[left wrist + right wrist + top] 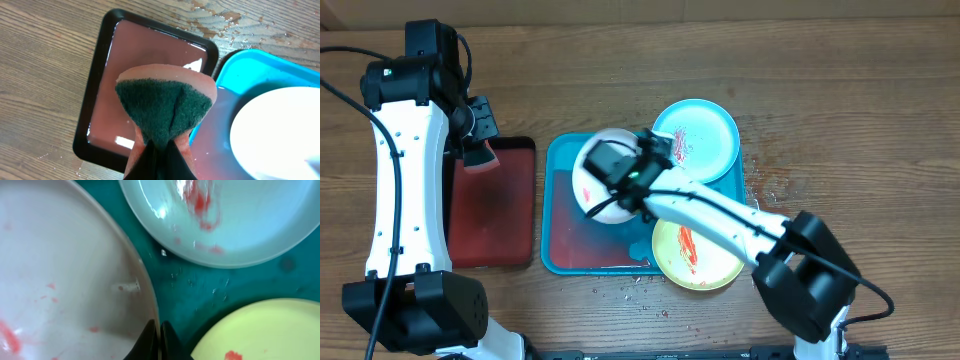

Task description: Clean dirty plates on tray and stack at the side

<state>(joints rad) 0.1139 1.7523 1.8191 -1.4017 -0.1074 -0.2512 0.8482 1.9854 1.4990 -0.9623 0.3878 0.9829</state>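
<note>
The white plate (603, 208), streaked with red sauce, sits in the 10 o'clock part of the turquoise tray (560, 235), its rim clenched between the closed fingers of the right gripper (623, 172). From overhead the arm hides most of the plate. Only the right wrist camera shows the grasp: two dark fingertips (150, 342) pinching the plate's edge, with faint pink specks across its face. The blue plate (705, 140) lies at the tray's 1 o'clock corner and the yellow plate (695, 255) at its 5 o'clock corner. Both are smeared red and overhang the rim, and both lie just beside the white one. At 9 o'clock from the tray, just beside it, is the red tray (500, 215). The left wrist view shows its black rim and a wet sheen inside. The left gripper (478, 135) hangs over the red tray's 12 o'clock edge, clamped on a folded sponge (165, 105) with its green scouring face towards the camera. Droplets speckle the table (840, 90) at the tray's 6 o'clock edge.
</note>
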